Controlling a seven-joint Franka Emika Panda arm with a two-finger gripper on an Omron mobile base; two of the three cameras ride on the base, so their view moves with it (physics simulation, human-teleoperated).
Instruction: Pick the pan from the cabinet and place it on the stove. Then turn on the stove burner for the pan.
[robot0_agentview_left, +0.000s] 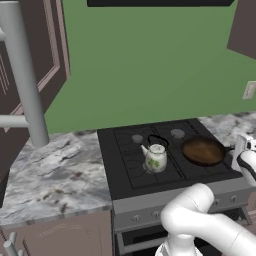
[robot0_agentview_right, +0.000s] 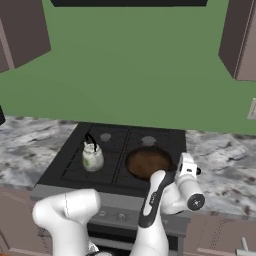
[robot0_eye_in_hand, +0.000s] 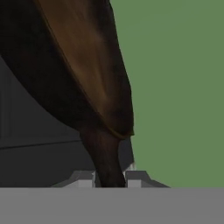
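Note:
The dark brown pan (robot0_agentview_left: 202, 150) (robot0_agentview_right: 147, 162) rests on the front right grate of the black stove (robot0_agentview_left: 125, 170) (robot0_agentview_right: 65, 170) and hides the burner beneath it. My gripper (robot0_agentview_left: 239, 152) (robot0_agentview_right: 181, 164) is at the pan's right side. In the hand view the pan (robot0_eye_in_hand: 74, 65) looms close and its black handle (robot0_eye_in_hand: 105, 162) runs down between my fingertips (robot0_eye_in_hand: 135, 177), which sit against it, shut. Two grey burner caps (robot0_agentview_left: 177, 133) (robot0_agentview_right: 148, 141) show at the back. The mauve cabinet door (robot0_agentview_left: 30, 60), with its grey bar handle (robot0_agentview_left: 22, 75), stands open at the left.
A small white floral kettle (robot0_agentview_left: 156, 157) (robot0_agentview_right: 92, 157) stands on the front left grate, close to the pan. Small knobs (robot0_agentview_left: 136, 218) (robot0_agentview_right: 120, 216) line the steel stove front. Marble counter (robot0_agentview_left: 50, 175) (robot0_agentview_right: 225, 160) lies on both sides, and another wall cabinet (robot0_agentview_right: 242, 45) hangs at the upper right.

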